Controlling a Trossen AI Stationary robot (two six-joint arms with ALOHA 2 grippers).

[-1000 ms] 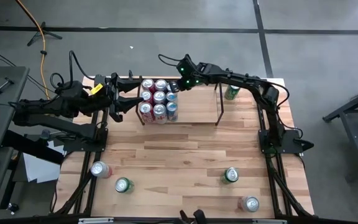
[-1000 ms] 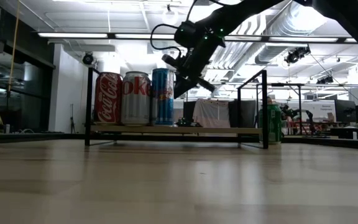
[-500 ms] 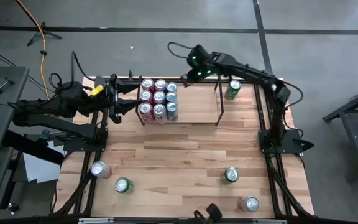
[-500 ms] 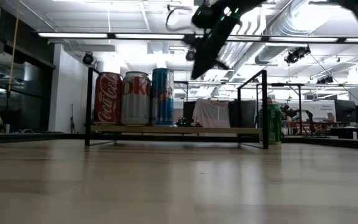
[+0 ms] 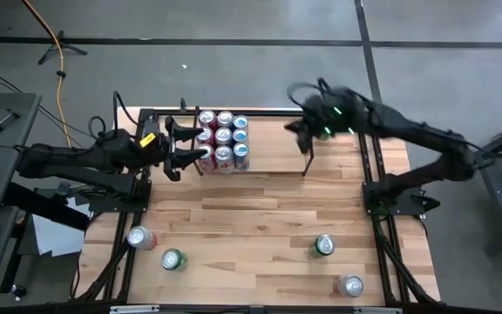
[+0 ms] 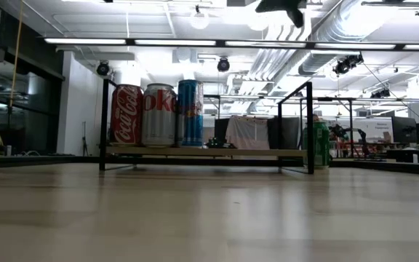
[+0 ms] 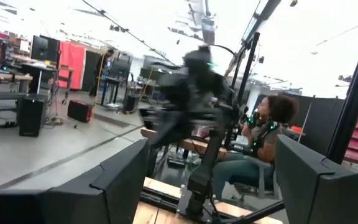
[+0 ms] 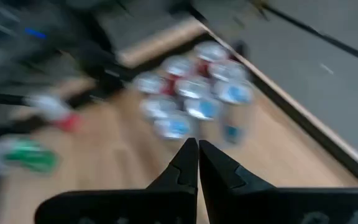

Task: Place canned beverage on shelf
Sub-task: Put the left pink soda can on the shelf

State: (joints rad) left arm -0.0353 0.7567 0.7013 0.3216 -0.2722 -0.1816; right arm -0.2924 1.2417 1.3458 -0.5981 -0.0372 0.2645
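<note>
The right gripper (image 5: 296,129) hangs above the right end of the low black-rod shelf with the light wood base (image 5: 273,166), its two dark fingers (image 8: 191,163) pressed together with nothing between them. In the low view only a dark bit of this arm shows at the top edge, well above the shelf (image 6: 217,153).

To the right gripper's left, on the shelf's left end, stands a tight block of nine upright cans with silver tops (image 5: 222,139), in red, silver and blue. From table height the front row reads as a red cola can (image 6: 126,115), a silver diet cola can (image 6: 158,115) and a taller slim blue can (image 6: 190,113), touching side by side. The right wrist view looks down on the same block (image 8: 191,102), blurred, ahead of the closed fingertips.

The left gripper (image 5: 181,146) is level with the shelf's left end, just beside the can block on the side away from the right gripper. Its fingers (image 7: 114,180) stand apart and hold nothing.

A green can (image 6: 316,145) shows at table height just beyond the shelf's right post; in the high view it is hidden under the right arm.

Well toward the table's near edge from both grippers lie four loose cans on the pale wooden table (image 5: 251,218): a red-and-silver can (image 5: 139,236), a green can (image 5: 172,259), another green can (image 5: 323,245) and a silver can (image 5: 350,285).

A seated person (image 7: 263,140) shows in the room beyond, in the left wrist view.
</note>
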